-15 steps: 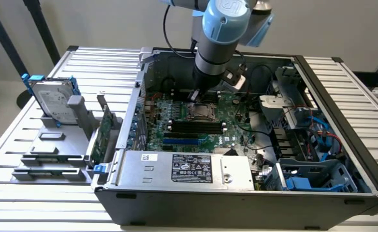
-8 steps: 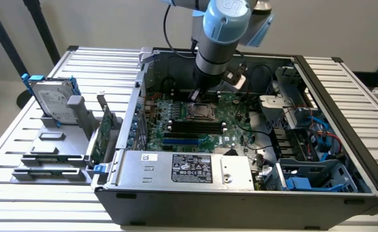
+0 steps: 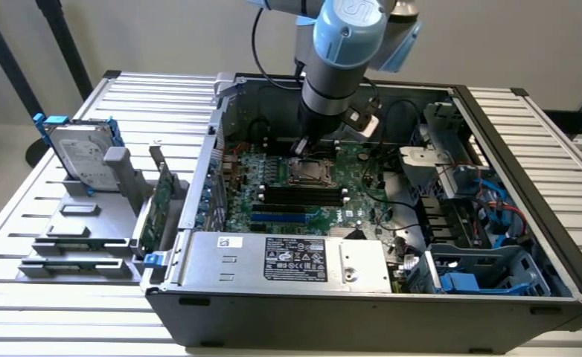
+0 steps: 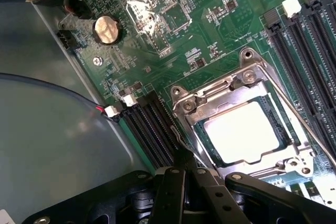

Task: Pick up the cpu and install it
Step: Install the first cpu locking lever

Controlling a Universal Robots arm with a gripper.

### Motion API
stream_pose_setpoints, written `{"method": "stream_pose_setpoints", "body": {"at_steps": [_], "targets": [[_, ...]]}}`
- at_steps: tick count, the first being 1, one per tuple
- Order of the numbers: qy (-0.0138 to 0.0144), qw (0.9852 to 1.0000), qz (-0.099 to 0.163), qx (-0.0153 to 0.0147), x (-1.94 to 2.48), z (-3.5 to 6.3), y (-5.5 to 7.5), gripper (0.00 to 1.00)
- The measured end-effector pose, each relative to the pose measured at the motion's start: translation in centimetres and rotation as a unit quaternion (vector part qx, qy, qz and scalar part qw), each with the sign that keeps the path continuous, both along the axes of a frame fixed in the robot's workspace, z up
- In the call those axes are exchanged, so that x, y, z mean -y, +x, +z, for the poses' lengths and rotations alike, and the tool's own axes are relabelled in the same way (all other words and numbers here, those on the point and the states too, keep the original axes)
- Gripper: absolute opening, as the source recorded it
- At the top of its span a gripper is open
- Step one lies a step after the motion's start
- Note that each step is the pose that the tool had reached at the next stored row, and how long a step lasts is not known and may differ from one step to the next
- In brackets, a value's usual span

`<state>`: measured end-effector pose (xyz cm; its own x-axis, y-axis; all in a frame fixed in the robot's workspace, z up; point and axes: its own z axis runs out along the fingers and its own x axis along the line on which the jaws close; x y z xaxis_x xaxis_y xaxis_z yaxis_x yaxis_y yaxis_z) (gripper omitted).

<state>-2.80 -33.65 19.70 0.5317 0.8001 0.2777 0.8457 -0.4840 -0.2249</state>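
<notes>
Slatted bench, open PC case [image 3: 529,245] | cpu [image 4: 245,131] apparently seated in socket frame [image 4: 210,98], board centre | my gripper [image 4: 181,158] closed, empty, near cpu | pick and placement done; latch unconfirmed

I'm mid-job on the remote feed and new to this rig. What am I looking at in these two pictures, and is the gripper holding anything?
The exterior view looks down on an open computer case on a slatted table. A robot arm reaches down into the case over the green board. The wrist view comes from a camera on that arm, looking at the board close up.

In the wrist view the black gripper is shut, its tip near the socket frame. The cpu, a bright flat square, lies inside that frame, so the gripper seems to hold nothing.

At the exterior view's left, outside the case, a hard drive with blue rails stands in a grey holder, with a card upright beside it.
</notes>
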Motion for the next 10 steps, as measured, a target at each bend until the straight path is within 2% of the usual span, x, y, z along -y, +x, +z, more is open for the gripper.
{"method": "stream_pose_setpoints", "body": {"at_steps": [4,10], "targets": [[0.0002,1.0,0.001,0.0,0.01,0.24,-0.1,0.11],[0.0028,1.0,0.004,-0.0001,0.01,0.74,-1.5,0.11]]}}
